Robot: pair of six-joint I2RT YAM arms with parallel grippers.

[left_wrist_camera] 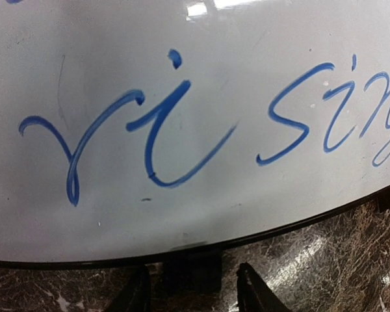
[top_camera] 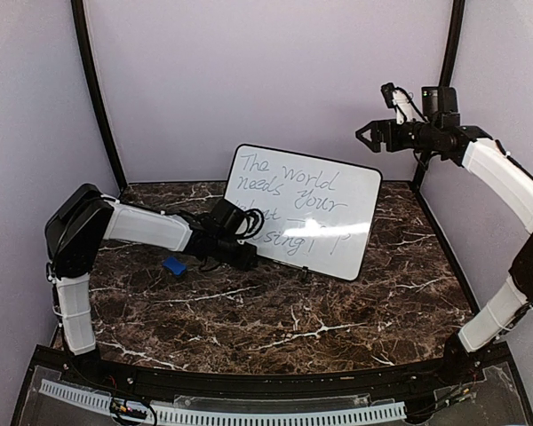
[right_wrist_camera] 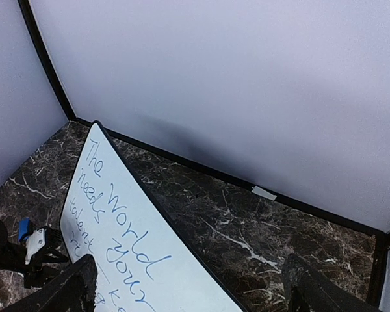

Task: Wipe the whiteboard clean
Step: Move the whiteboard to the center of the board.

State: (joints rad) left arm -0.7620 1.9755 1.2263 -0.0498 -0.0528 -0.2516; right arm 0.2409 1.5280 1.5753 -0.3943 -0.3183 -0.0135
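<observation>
While the large white rectangular whiteboard with rounded corners and a thin black edge (top_camera: pixel 320 191) sits at the middle of the dark marble-patterned bench (top_camera: pixel 338 311), apparently propped at a slant with its far edge higher, I cannot see what props it. My left gripper (left_wrist_camera: pixel 192 289) is at its near left edge. The jaws stand partly apart on either side of a small dark block (left_wrist_camera: pixel 188 270) tucked under that edge, and as far as I can see they grip nothing. My right gripper (top_camera: pixel 364 136) hangs high over the far right corner, well apart from the board, its jaws wide and empty. Blue looping handwriting (left_wrist_camera: pixel 162 130) covers most of the face, so none of the wiping looks done. I judge the board light, thin and stiff, with a glossy, slippery face. On this polished bench it would probably skate or tip under a sideways rub. I would therefore steady it by the black edge or a corner, never on the slick white face, where fingers would slip and smear the ink. A small blue eraser block (top_camera: pixel 173 264) lies on the bench just left of my left wrist, and I would take it across its short sides to keep the wiping face free.
</observation>
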